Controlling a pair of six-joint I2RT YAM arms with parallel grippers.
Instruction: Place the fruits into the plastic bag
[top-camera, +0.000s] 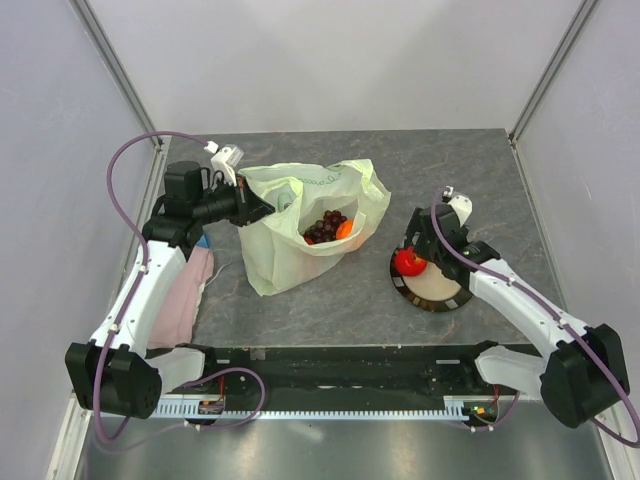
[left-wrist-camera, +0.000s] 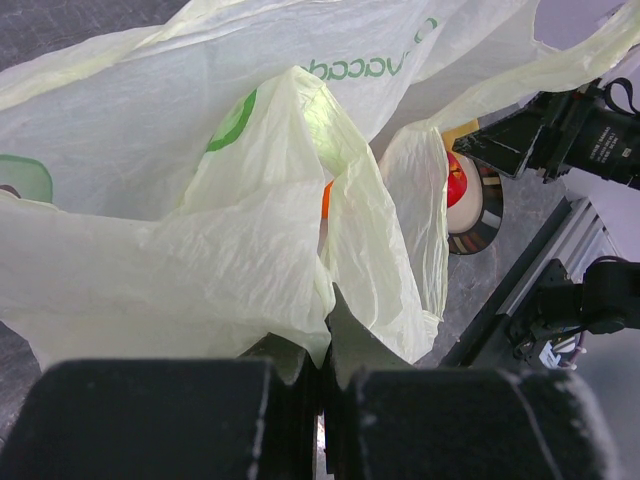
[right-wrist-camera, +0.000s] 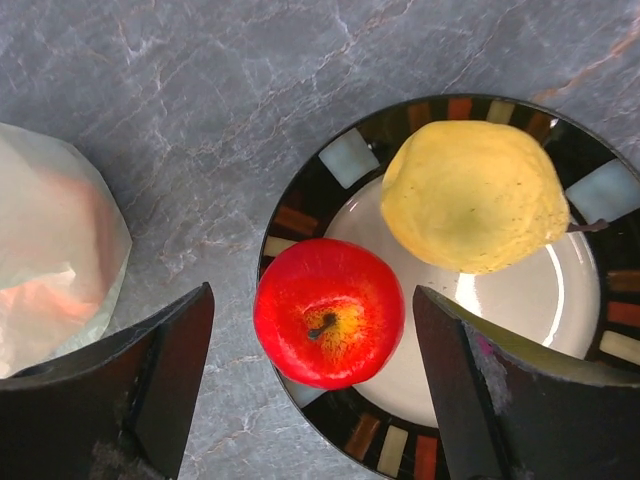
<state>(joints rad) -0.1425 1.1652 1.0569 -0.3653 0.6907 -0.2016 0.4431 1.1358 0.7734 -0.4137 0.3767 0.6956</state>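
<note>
My left pincer (top-camera: 255, 208) is pinched tight on a fold of the plastic bag (top-camera: 300, 225), at the left rim of its mouth. The bag lies on the table (top-camera: 450, 170) left of centre. Its length runs from the closed end, near and left, to the loop handles, far and right, and the mouth gapes upward.

From above, the grapes (top-camera: 322, 226) and the orange (top-camera: 345, 229) show inside the bag, touching each other. My left wrist view gives mostly crumpled film rising from my closed fingers (left-wrist-camera: 180, 420), with a sliver of orange between two folds.

My right pincer (top-camera: 415, 250) stands wide over the plate (top-camera: 435, 290), well right of the bag. One finger is on each side of the apple (right-wrist-camera: 328, 312), and I see a gap on the left side. The apple sits on the plate's rim, its stalk dimple facing up. The lemon (right-wrist-camera: 470, 195) lies just beside it, its pointed end turned away from the bag. Only my right wrist view shows the lemon clearly, as my arm covers it from above.

A pink cloth (top-camera: 185, 290) lies under my left arm.
</note>
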